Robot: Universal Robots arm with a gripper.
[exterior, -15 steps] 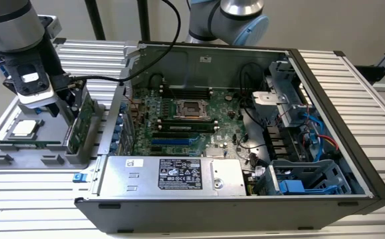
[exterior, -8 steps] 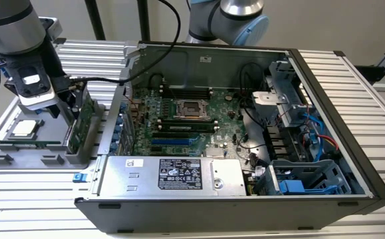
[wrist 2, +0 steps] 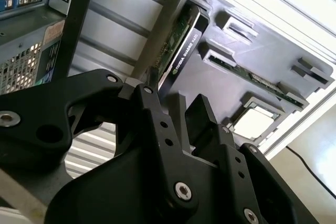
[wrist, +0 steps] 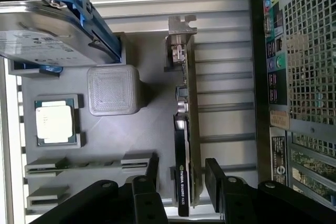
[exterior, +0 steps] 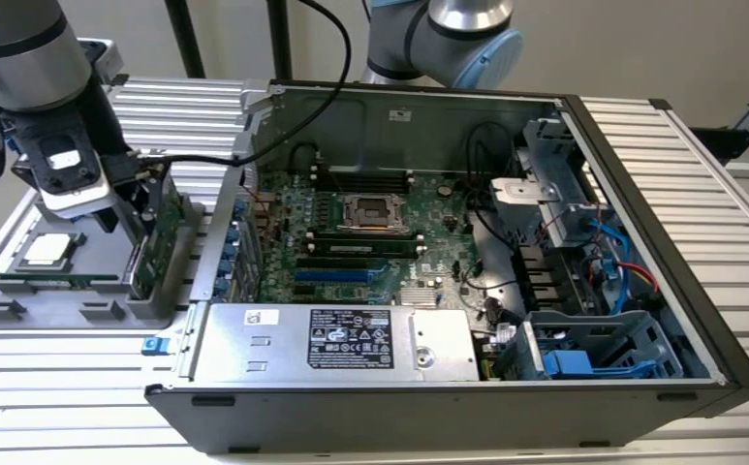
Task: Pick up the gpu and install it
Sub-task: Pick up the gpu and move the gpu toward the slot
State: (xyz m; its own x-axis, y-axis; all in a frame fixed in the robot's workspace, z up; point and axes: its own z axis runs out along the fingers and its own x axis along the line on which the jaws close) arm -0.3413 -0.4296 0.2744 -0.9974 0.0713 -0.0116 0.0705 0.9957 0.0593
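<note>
My gripper (wrist: pixel 182 162) hangs over the gpu (wrist: pixel 182 129), jaws apart either side, since the grey tray (wrist: pixel 152 129) props it on edge for an easy pinch.

Tool (wrist: pixel 182 165), fingers apart, either side of edge-on gpu (wrist: pixel 185 103) on grey tray (wrist: pixel 152 129)

Silver arm (exterior: pixel 18 82), blue cap (exterior: pixel 501 50), black gripper (wrist: pixel 182 169)

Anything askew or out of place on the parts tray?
Nothing stands out. The thin green circuit-board gpu with silver bracket stands upright on edge in its slot of the grey plastic tray, the black gripper open astride it. The square silver processor chip lies flat in its recess.
</note>
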